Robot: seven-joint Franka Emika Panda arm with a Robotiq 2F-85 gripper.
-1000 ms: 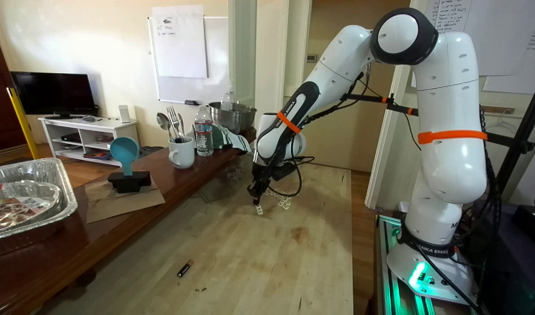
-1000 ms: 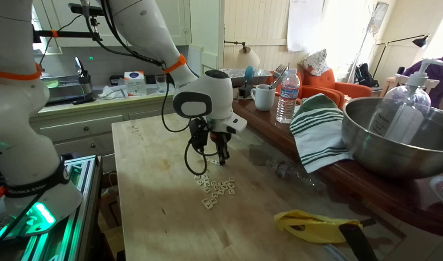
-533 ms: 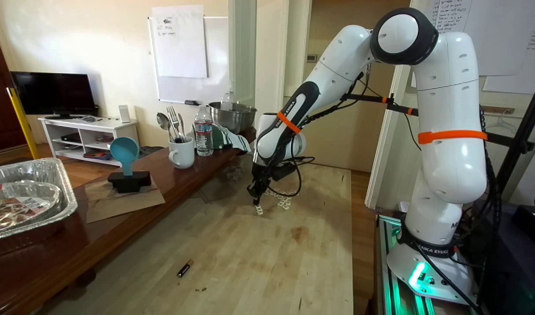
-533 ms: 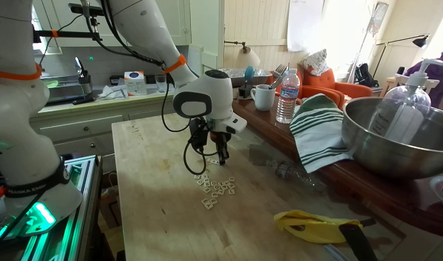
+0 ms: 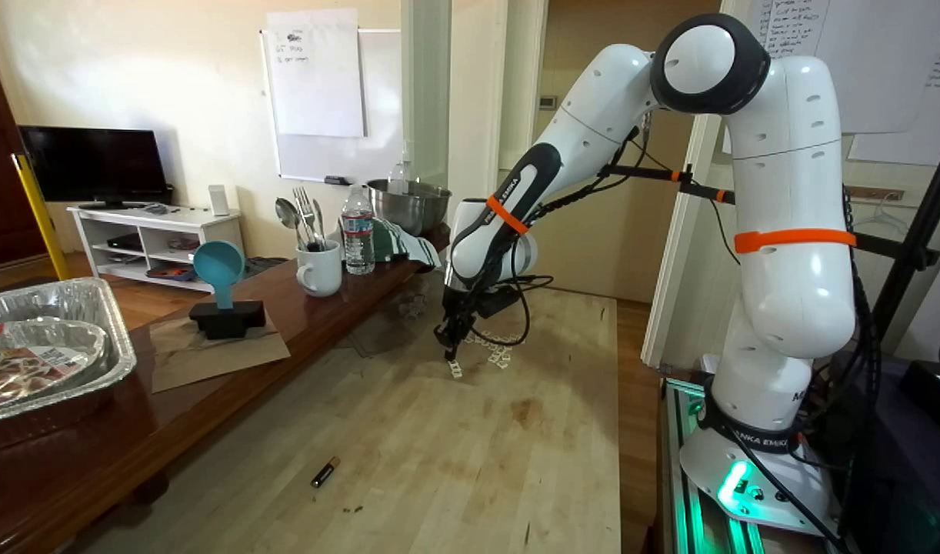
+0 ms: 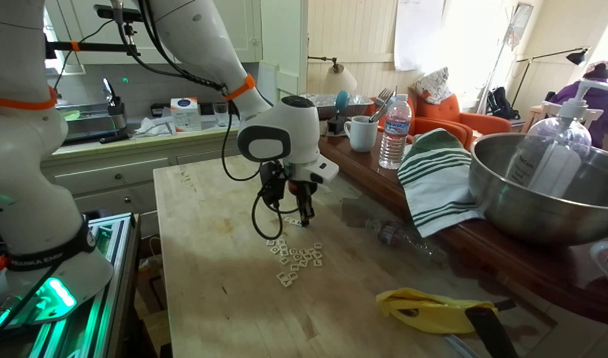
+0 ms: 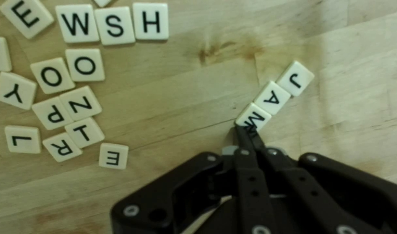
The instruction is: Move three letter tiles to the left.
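The letter tiles are small cream squares on the wooden table. In the wrist view a slanted row holds the J tile (image 7: 295, 78), the A tile (image 7: 272, 98) and the M tile (image 7: 256, 114), edge to edge. My gripper (image 7: 246, 129) is shut, its fingers together with nothing seen between them. Its tips cover the lower part of the M tile and seem to touch it. The other tiles lie in a loose cluster (image 7: 68, 105) to the left. In the exterior views the gripper (image 5: 450, 355) (image 6: 305, 223) is low at the short row (image 5: 455, 370) (image 6: 292, 221), apart from the cluster (image 5: 499, 355) (image 6: 296, 256).
A battery (image 5: 325, 472) lies on the table (image 5: 470, 477). A yellow object (image 6: 428, 311) and a clear plastic bottle (image 6: 403, 238) lie toward one side. A raised dark wooden ledge (image 5: 208, 415) along the table bears a mug (image 5: 319, 269), water bottle (image 5: 358, 231), towel (image 6: 436, 181) and metal bowl (image 6: 543, 214).
The arm, gripper and tiles show no visible movement. A person in purple in the far background has shifted.
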